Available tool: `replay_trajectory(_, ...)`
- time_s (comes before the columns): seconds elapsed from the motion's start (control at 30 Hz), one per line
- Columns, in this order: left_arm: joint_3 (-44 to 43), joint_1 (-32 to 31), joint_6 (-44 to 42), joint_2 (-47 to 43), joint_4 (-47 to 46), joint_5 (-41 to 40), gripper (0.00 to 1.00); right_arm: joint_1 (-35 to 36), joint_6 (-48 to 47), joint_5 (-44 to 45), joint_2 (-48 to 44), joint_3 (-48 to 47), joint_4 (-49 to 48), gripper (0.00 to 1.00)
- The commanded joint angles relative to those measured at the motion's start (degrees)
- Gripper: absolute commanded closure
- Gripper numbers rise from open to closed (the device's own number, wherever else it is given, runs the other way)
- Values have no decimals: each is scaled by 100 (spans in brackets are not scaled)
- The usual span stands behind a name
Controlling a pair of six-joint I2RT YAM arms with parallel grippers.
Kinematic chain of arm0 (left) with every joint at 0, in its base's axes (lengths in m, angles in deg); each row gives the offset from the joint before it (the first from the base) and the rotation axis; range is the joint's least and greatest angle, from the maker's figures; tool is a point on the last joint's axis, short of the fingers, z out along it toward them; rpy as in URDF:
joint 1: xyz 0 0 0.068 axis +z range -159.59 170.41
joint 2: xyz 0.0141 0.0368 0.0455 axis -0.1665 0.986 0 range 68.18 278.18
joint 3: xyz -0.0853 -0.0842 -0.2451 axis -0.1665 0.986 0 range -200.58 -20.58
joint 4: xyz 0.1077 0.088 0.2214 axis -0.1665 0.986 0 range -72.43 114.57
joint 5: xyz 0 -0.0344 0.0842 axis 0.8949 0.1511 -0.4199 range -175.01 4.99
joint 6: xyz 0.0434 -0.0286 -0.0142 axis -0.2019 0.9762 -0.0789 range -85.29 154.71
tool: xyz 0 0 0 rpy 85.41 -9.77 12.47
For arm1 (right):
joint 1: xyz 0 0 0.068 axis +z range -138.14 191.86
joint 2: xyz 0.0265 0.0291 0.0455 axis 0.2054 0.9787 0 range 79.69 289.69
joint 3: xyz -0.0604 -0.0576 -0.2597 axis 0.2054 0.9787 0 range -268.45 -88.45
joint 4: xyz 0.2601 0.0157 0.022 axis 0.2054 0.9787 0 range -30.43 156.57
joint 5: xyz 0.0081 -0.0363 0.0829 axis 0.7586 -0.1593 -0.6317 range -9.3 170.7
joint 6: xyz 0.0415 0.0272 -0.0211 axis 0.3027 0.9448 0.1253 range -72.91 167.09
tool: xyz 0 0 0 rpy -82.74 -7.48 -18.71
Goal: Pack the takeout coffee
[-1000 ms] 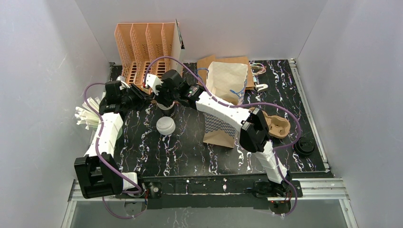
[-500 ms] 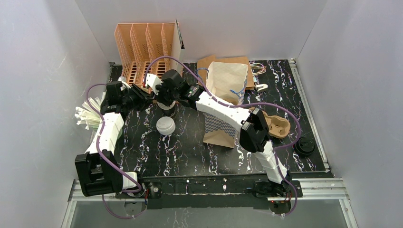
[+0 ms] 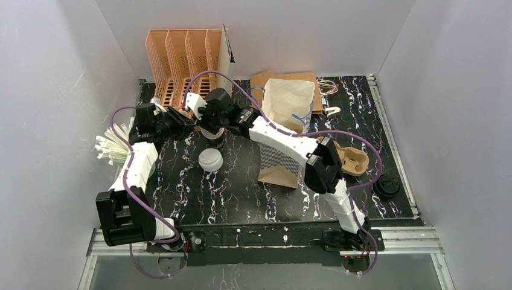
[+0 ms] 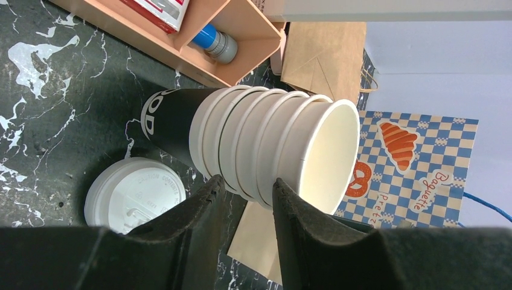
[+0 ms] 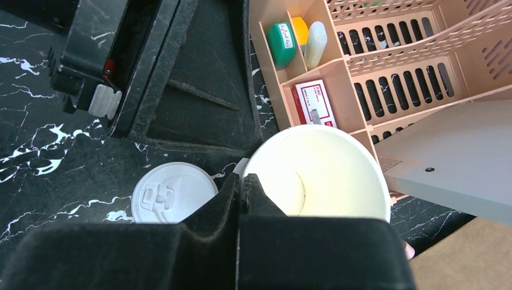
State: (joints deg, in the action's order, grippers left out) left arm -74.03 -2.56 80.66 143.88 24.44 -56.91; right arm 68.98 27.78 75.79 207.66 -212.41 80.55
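A stack of nested white paper cups (image 4: 265, 145) stands in a black cup at the back left of the table (image 3: 214, 138). My right gripper (image 5: 241, 181) is shut on the rim of the top cup (image 5: 320, 169), one finger inside and one outside; in the top view it (image 3: 211, 121) is over the stack. My left gripper (image 4: 247, 181) is open, its fingertips against the stack's side; the top view shows it (image 3: 184, 125) left of the stack. White lids (image 3: 211, 159) lie just in front (image 4: 134, 193) (image 5: 172, 192). The brown pulp tray (image 3: 355, 160) sits empty at the right.
An orange desk organizer (image 3: 184, 60) stands right behind the stack. A brown paper bag (image 3: 288, 99) and a blue-checked bakery bag (image 3: 279, 162) lie in the middle. White straws (image 3: 112, 145) stick out at the left edge. A black lid (image 3: 386, 186) lies at the right.
Both grippers stay at the cup stack. The left arm's base and elbow have shifted slightly; nothing else has visibly moved.
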Motion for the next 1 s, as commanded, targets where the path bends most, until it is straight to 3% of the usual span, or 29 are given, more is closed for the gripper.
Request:
replay_trajectory(0.0,110,29,-46,105,-36,104,67,26,11,-36,-365,-97,-218,99)
replay_trajectory(0.8,68,-11,-43,147,24,12,67,27,-29,198,-576,-420,-125,99)
replay_trajectory(0.83,64,-21,-48,147,24,10,67,27,-29,207,-582,-404,-128,96)
replay_trajectory(0.9,50,-30,-30,147,23,12,67,27,-29,213,-586,-374,-124,79)
replay_trajectory(0.97,30,-41,-17,133,24,19,67,22,-29,226,-580,-349,-121,72)
